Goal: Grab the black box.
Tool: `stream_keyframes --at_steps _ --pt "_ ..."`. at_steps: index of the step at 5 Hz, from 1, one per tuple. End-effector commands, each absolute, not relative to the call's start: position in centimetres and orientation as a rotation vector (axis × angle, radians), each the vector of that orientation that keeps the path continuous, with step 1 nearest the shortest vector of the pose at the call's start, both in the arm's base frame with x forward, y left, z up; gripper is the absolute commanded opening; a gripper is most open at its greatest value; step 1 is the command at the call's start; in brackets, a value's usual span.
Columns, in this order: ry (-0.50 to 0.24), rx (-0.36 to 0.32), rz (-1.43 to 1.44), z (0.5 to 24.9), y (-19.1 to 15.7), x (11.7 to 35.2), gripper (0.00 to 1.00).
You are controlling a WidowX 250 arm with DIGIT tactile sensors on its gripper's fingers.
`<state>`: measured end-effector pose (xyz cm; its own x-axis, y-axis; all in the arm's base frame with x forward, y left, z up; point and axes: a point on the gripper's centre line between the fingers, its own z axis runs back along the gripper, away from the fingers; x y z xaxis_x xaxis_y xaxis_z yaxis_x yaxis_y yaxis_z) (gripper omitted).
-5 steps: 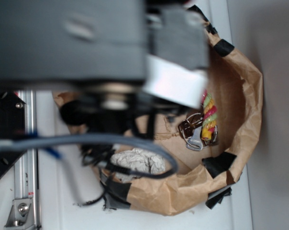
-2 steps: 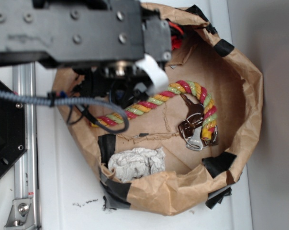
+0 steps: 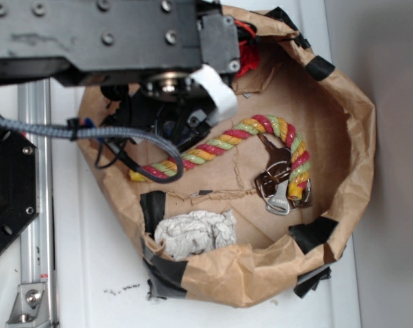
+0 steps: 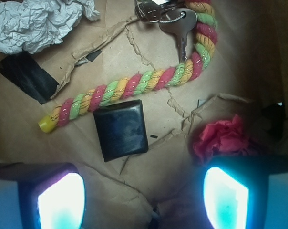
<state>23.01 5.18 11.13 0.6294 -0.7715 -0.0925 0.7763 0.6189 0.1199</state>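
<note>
Wrist cam shows the black box (image 4: 120, 129) lying flat on the brown paper floor of the paper bag (image 3: 350, 157), just below the striped rope (image 4: 134, 86) — right up against its length, about a box-width from its yellow-tipped end. In the exterior view the arm hides it. My fingers (image 4: 61, 200) are spread wide, empty, one pad at each lower corner of the wrist view, above the bag floor and not over the box yet; box sits left of centre between them.

Handling, my guess: light, fairly stiff, glossy skin w/ rounded edges — likely slippery, could squirt out of a weak pinch. It's low and flat, so I'd take it across two opposite side edges, fingers straddling the middle. Rope is close on the upper edge; red tissue (image 4: 223, 136) and keys (image 4: 168, 14) are clear of it.
</note>
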Motion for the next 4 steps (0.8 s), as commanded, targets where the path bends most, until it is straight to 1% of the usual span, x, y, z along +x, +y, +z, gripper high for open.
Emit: stream_keyframes --at_steps 1,2,3,4 --pt "0.019 0.171 -0.888 11.4 4.8 23.1 1.00" --pt "0.002 0.180 -0.921 8.8 4.7 23.3 1.00" --pt "-0.034 0.110 -0.971 8.1 5.2 23.0 1.00" --pt "-0.052 0.096 -1.006 7.1 4.9 23.0 1.00"
